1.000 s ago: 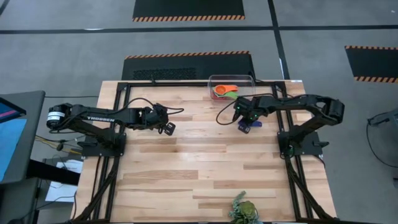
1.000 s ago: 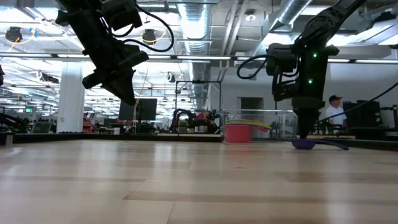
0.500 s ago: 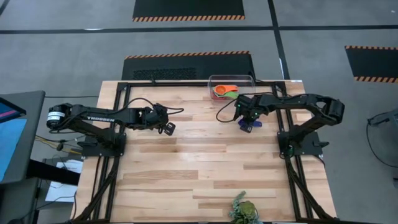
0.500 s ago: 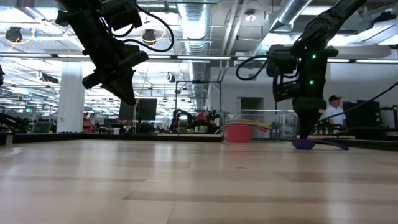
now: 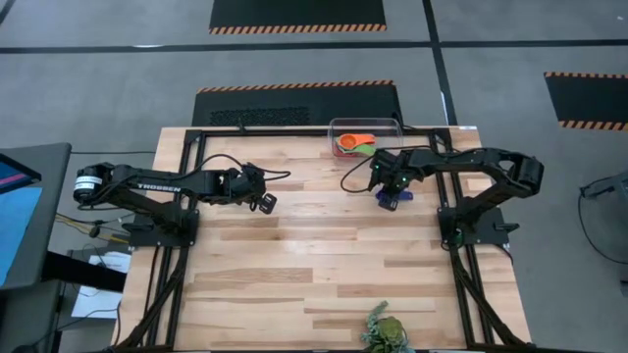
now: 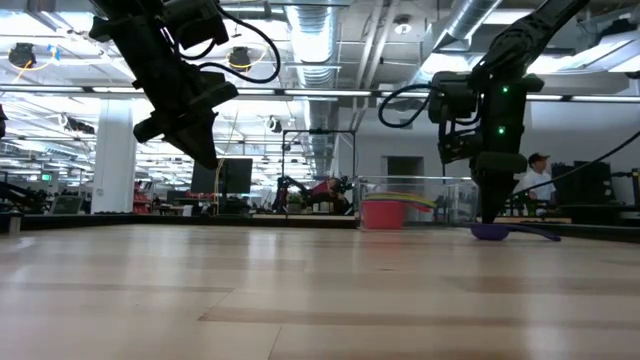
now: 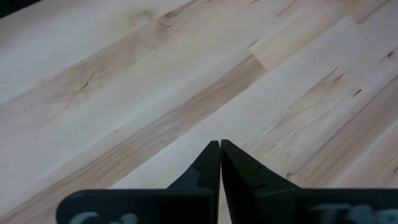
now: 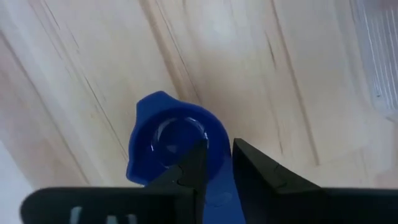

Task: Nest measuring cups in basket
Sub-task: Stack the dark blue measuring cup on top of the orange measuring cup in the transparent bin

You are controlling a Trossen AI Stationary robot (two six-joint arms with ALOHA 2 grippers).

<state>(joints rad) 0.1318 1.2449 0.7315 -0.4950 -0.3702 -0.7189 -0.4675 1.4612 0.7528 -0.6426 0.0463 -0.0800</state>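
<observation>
A dark blue measuring cup [image 8: 177,146] is lying on the pale striped-wood tabletop [image 5: 294,265]; orange and green cups [image 5: 355,144] are showing inside the clear basket [image 5: 336,126]; black fingers [image 8: 249,165].

A dark blue measuring cup [image 8: 176,149] lay on the light wooden table [image 8: 261,68], its round bowl open toward the camera and a short spout-like tab at its rim. The right gripper [image 8: 216,163] stood right over the cup's near side. One of its dark fingers [image 8: 194,165] reached inside the bowl, the other lay just outside the rim, with a narrow gap between them. A pale translucent edge [image 8: 380,56] showed at the corner.
</observation>
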